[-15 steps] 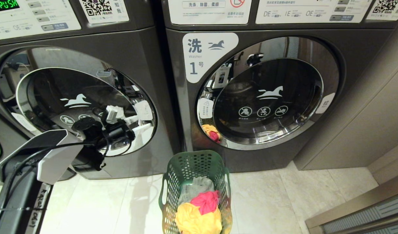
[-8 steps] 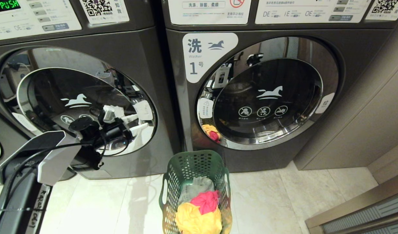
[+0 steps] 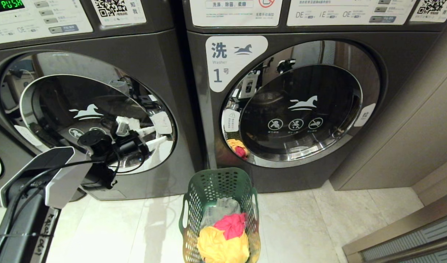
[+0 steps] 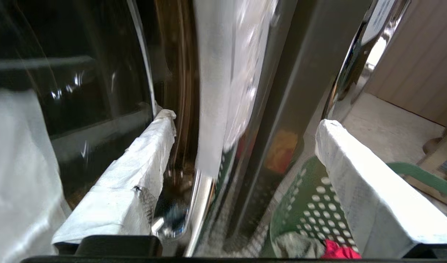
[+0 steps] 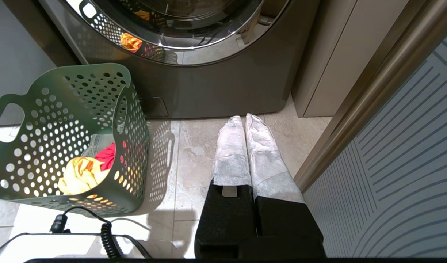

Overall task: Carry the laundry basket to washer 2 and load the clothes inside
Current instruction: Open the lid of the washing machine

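Left gripper (image 3: 156, 136) nudged up along washer door (image 3: 88, 109) rim, fingers (image 4: 136, 175) spread, empty, straddling edge to pull it. Basket (image 3: 220, 204) with clothes (image 3: 225, 235) on floor beside fingers. Right gripper (image 5: 245, 126) clenched, parked.

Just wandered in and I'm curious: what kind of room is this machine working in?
Most likely a shared, pay-per-use laundry room. Numbered front-load washers stand side by side, QR code stickers sit on their panels, and a laundry basket of clothes waits on the tiled floor.

Head view downward; wrist views sharing basket (image 3: 219, 204)
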You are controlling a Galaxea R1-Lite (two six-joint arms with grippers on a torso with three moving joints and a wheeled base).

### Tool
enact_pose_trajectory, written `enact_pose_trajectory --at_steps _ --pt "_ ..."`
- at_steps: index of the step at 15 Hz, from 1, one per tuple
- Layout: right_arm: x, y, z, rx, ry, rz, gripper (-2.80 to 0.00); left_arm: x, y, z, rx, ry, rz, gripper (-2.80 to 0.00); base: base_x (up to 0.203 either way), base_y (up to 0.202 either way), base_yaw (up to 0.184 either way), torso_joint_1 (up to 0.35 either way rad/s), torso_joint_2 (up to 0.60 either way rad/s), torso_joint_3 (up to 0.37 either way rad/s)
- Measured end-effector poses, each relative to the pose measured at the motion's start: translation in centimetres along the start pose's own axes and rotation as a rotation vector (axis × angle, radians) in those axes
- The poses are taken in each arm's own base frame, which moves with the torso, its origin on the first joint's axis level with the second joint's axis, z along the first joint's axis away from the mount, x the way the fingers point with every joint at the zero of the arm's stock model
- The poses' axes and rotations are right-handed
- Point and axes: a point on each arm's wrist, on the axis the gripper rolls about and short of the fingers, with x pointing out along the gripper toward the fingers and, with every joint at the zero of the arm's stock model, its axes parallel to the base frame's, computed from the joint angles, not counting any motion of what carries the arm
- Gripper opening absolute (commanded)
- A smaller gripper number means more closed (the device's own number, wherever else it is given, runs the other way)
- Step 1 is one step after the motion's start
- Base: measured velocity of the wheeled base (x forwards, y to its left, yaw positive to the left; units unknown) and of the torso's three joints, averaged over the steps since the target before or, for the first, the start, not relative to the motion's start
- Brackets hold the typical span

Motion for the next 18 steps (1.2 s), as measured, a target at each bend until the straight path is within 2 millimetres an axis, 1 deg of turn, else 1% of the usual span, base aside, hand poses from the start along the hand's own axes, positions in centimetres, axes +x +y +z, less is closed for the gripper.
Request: enact_pose_trajectory --at_steps 3,7,9,12,15,18 --pt "0.0 0.0 0.0 0.0 0.0 0.0 -2.8 -0.5 -0.5 0.4 0.024 -0.016 0.008 0.0 0.0 0.0 0.0 0.0 0.0 0.0" --pt "0.0 0.0 0.0 0.0 0.0 0.0 -2.8 -0.3 -1.1 0.1 0.008 -0.008 -0.006 0.0 0.0 0.0 0.0 0.0 0.0 0.0" --pt "0.0 0.0 0.0 0.0 0.0 0.0 -2.8 -0.7 -1.5 0.1 0.007 -0.009 -0.007 0.0 0.0 0.0 0.0 0.0 0.0 0.0" --pt "0.0 0.0 0.0 0.0 0.0 0.0 -2.8 -0.9 -1.9 -0.1 -0.042 0.001 -0.009 0.0 0.0 0.0 0.0 0.0 0.0 0.0" --pt "0.0 0.0 0.0 0.0 0.0 0.0 -2.8 -0.9 -1.9 -0.1 -0.045 0.001 -0.012 0.0 0.0 0.0 0.0 0.0 0.0 0.0" --pt "0.0 0.0 0.0 0.0 0.0 0.0 -2.8 -0.3 -1.4 0.4 -0.027 -0.023 -0.022 0.0 0.0 0.0 0.0 0.0 0.0 0.0"
